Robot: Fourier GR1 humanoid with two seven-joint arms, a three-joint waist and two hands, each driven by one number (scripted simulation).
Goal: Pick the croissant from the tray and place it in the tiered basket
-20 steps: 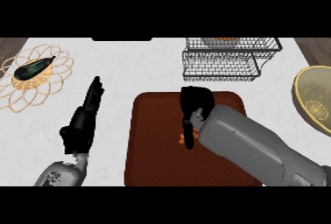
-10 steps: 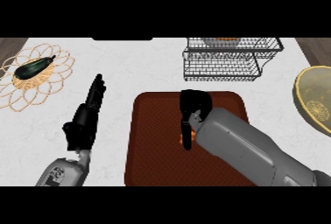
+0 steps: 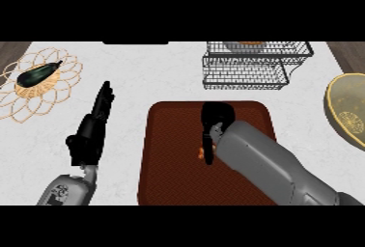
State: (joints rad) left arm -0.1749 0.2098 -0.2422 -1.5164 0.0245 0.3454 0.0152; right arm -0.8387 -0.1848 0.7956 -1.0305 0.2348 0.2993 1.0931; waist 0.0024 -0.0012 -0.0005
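Since the earlier pictures only a little has shifted: the right forearm has swung somewhat to the left over the tray, and the left hand lies where it lay.

The white worktop (image 3: 164, 72) carries everything. The dark red tray (image 3: 171, 169) sits in the middle, close to the robot, so that the arm can drop on it from above. The tiered basket (image 3: 249, 67), of black wire, stands beyond the tray at the far edge, with something orange on its top tier (too small to name). A yellow plate (image 3: 345, 113) is cut by the right border, and a woven wire mat (image 3: 21, 103) at far left holds a dark green vegetable (image 3: 39, 75).

The right hand (image 3: 217, 120) points down onto the tray, its fingers curled downward and bunched; whether they pinch anything I cannot tell, for the hand hides its own grip. The croissant (image 3: 202, 153) shows only as a small orange sliver at the hand's edge, on the tray, so the pick seems not yet done. The left hand (image 3: 92, 128) rests on the worktop left of the tray, fingers straight and pressed together
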